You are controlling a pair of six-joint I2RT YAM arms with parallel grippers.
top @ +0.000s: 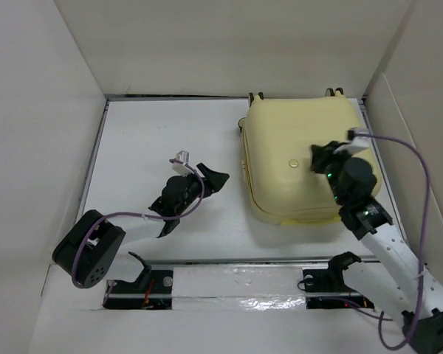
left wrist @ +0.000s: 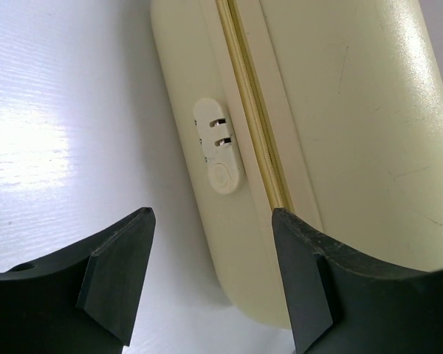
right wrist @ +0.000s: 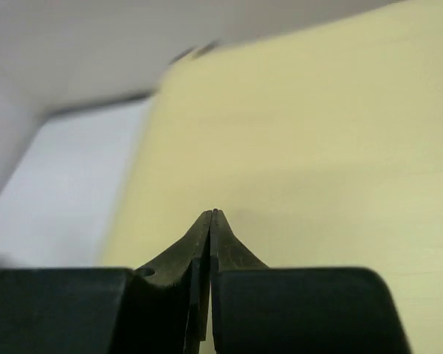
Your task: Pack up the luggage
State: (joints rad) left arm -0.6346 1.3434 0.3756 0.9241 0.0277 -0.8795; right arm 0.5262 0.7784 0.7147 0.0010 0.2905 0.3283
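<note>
The pale-yellow luggage lies flat and closed at the right rear of the table. In the left wrist view its side shows a gold zipper line and a cream combination lock. My left gripper is open and empty, just left of the luggage's left edge, with the lock side between and beyond its fingertips. My right gripper is shut with nothing between its jaws, over the luggage lid, at or just above its surface.
White walls enclose the table on the left, back and right. The luggage's caster wheels point at the back wall. A purple cable loops off the right arm. A taped strip runs along the near edge.
</note>
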